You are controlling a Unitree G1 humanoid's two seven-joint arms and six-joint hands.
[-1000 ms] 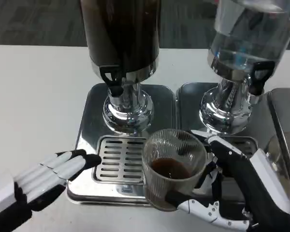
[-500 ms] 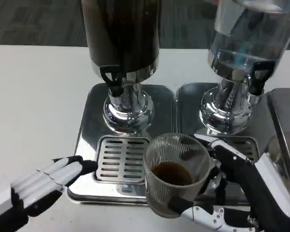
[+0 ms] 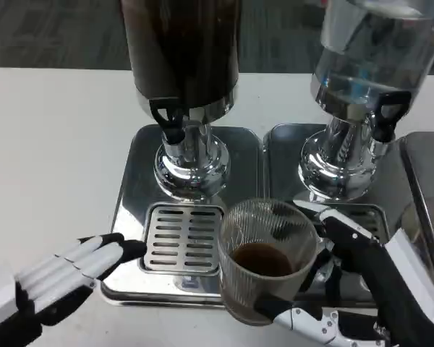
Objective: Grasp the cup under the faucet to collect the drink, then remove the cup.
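At 6 o'clock, one cup (image 3: 267, 262) with drink, right hand (image 3: 351, 289) fingers clamped on it, overhanging tray (image 3: 130, 210) front edge. Left hand (image 3: 65, 271) fingers together, hovering near tray's 8 o'clock corner. Two dispensers (image 3: 181, 65); bare worktop (image 3: 50, 144) at 9 o'clock.

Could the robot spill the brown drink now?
Maybe. The right hand holds the clear cup with dark drink in it, near the tray's front edge, so a tilt or bump could slosh it out. The left hand hovers close by and could knock the cup if it moves.
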